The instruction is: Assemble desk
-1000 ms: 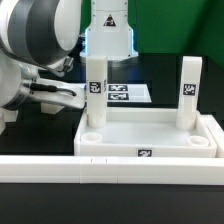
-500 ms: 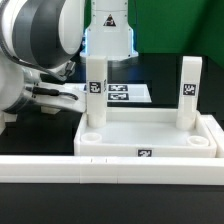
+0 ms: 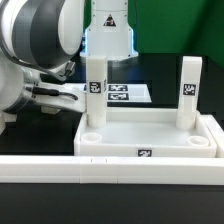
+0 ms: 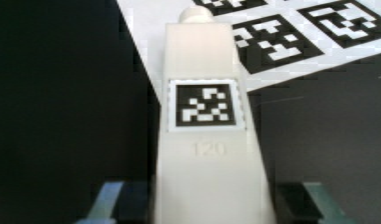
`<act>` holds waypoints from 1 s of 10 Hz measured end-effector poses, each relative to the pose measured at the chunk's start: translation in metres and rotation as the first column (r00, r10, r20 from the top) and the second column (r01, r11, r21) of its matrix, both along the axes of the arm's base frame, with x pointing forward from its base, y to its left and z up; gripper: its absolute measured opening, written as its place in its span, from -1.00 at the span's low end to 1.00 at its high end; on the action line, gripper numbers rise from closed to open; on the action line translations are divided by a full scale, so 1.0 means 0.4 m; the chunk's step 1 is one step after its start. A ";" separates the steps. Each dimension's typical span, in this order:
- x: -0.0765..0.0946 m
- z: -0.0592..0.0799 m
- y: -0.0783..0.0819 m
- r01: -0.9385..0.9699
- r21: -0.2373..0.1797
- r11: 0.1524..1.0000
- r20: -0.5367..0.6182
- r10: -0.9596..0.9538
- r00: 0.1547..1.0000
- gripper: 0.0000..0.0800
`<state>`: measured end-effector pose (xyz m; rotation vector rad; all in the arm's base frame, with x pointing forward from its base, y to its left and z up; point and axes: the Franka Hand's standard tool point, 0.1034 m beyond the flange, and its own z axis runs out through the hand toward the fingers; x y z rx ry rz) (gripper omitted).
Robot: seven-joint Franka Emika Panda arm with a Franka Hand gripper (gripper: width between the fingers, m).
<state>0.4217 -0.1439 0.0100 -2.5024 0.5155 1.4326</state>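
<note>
Gripper (image 4: 208,203) fingers (image 4: 114,200) have moved in from wide apart. Now they sit on each side of the leg (image 4: 208,110). I cannot tell if they pinch it yet. That leg lies on the table beside the top (image 3: 120,143), at the exterior view's left. A second leg (image 3: 188,90) stands at the right. Next, I think, comes lifting the leg off the table.
</note>
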 end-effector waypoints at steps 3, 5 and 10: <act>0.010 0.022 -0.012 -0.005 0.020 1.000 0.014 0.005 1.000 -0.28; 0.025 0.078 -0.020 0.007 0.037 0.999 0.000 -0.007 1.000 -0.27; 0.064 0.156 -0.004 -0.006 0.052 0.999 0.024 0.005 1.000 -0.27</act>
